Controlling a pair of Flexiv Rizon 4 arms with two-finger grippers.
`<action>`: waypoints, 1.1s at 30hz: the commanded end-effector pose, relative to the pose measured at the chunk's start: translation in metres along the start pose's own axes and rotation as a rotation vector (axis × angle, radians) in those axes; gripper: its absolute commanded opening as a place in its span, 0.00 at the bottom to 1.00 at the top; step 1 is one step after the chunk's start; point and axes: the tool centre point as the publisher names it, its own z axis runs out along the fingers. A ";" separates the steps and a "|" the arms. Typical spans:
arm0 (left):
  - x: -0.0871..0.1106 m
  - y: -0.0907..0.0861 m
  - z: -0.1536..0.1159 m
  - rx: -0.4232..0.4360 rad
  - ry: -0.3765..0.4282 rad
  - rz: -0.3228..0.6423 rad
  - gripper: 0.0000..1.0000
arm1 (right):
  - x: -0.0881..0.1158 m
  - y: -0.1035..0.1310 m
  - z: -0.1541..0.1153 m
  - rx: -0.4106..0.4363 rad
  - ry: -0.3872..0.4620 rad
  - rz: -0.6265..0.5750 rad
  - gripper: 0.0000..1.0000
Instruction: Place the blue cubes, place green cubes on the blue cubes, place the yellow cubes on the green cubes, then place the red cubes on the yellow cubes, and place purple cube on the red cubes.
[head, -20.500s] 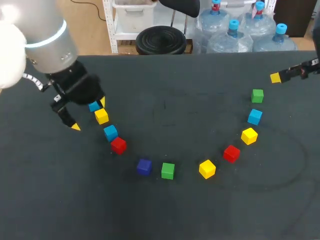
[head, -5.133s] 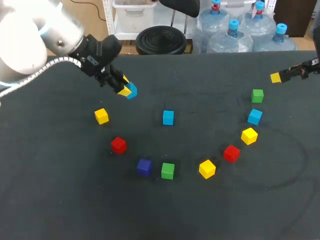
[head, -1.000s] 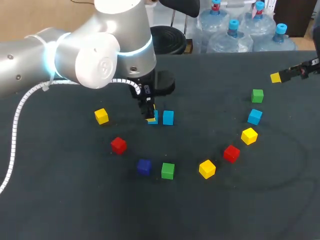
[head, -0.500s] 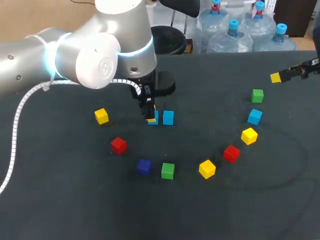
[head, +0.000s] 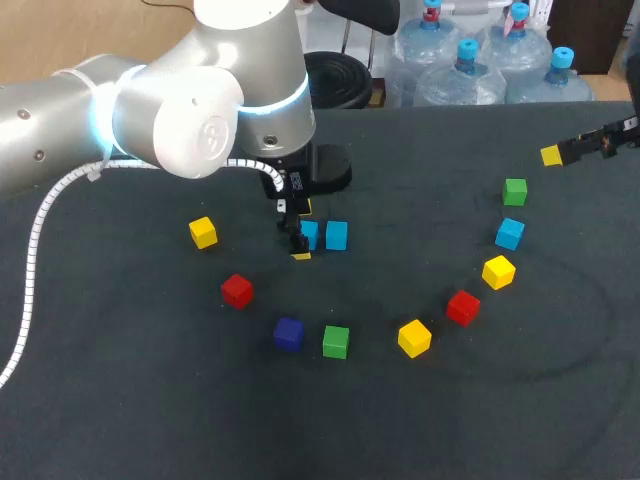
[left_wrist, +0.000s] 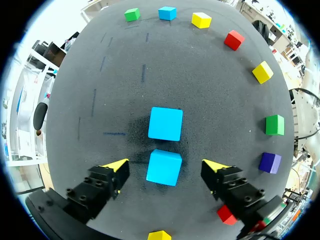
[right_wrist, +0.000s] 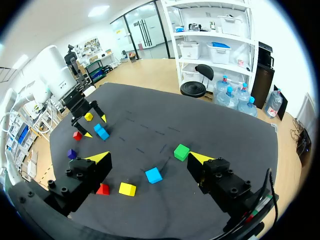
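Open left claw (left_wrist: 166, 164) around blue cube (left_wrist: 164, 171), not gripping, just beside second blue cube (left_wrist: 165, 123). Open right claw (right_wrist: 148, 157) nearer third blue cube (head: 509, 233).

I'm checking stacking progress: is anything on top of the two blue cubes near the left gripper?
No. Both blue cubes show bare top faces, and the left gripper stands open around the nearer one. Their undersides, against the table, are hidden.
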 end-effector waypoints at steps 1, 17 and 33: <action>-0.001 0.002 0.000 0.003 0.001 -0.001 0.86 | 0.000 -0.001 0.001 -0.004 -0.003 -0.001 1.00; 0.000 -0.001 0.000 0.005 0.001 -0.005 0.41 | 0.000 -0.001 0.001 -0.004 -0.003 -0.001 1.00; 0.000 -0.002 0.000 -0.001 0.008 -0.015 0.54 | 0.000 -0.001 0.001 -0.004 -0.003 -0.001 1.00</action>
